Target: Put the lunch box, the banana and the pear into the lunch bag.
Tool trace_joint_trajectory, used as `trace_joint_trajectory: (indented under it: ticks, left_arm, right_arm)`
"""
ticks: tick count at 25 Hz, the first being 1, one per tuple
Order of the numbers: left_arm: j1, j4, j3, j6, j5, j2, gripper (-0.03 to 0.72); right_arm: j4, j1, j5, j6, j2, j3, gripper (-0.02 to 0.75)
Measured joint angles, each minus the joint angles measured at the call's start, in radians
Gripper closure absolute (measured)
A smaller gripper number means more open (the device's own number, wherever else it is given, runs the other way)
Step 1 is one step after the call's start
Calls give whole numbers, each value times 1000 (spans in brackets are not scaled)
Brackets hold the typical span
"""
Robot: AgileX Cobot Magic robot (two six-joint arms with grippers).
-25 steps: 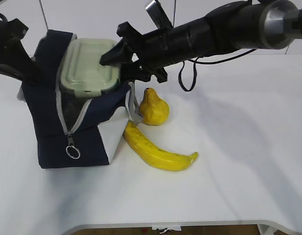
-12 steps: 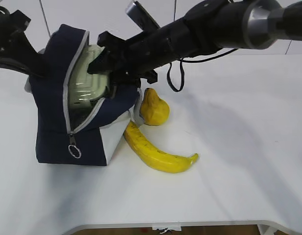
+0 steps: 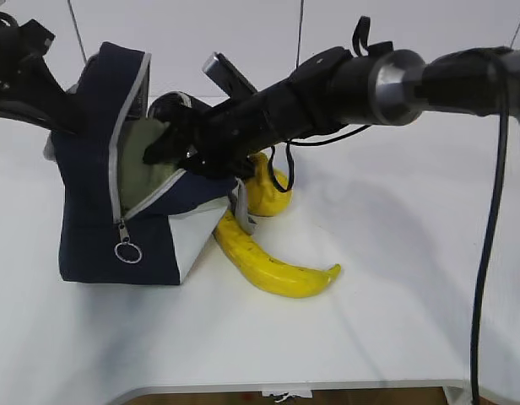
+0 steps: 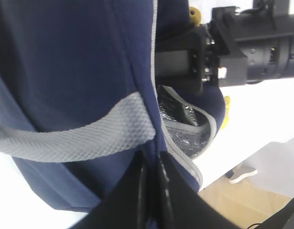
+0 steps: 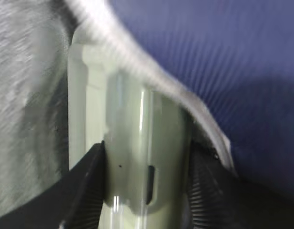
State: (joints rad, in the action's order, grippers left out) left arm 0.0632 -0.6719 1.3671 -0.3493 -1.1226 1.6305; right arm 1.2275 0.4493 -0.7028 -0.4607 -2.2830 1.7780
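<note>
Only white table point(image 3: 412, 253); white wall point(image 3: 209, 34)

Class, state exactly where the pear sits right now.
In the exterior view the pear sits on the table just right of the lunch bag, partly behind the right arm, above the banana.

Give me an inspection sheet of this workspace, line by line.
Surface: white table, bare in front.
Lunch bag: navy, unzipped, mouth held open.
Lunch box: sage-green lid, gripped by the right hand, mostly inside the bag.
Banana: on the table beside the bag.
Pear: upright behind the banana, partly hidden by the arm.
Clutter: nothing seen.
Left hand: pinching the bag's edge.
Cables: black loop under the right arm; another down the right edge.
Surroundings: white wall.
</note>
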Motion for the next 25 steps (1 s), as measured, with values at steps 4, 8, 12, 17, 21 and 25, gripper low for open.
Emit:
trace_joint_trajectory:
  ticks: [4, 8, 12, 17, 21, 25]
  left_arm:
    - [0, 9, 0, -2, 0, 0, 694]
    - [0, 11, 0, -2, 0, 0, 694]
    - [0, 11, 0, -2, 0, 0, 694]
    - [0, 11, 0, -2, 0, 0, 694]
    - [0, 12, 0, -4, -2, 0, 694]
    - [0, 13, 0, -4, -11, 0, 694]
  right_arm:
    - [28, 0, -6, 11, -49, 38, 362]
    - [45, 0, -21, 37, -92, 60, 362]
    - [49, 0, -30, 38, -105, 62, 357]
    - [32, -2, -77, 44, -105, 81, 274]
    - [-13, -6, -137, 58, -105, 116, 173]
    - [-124, -21, -215, 126, -105, 199, 156]
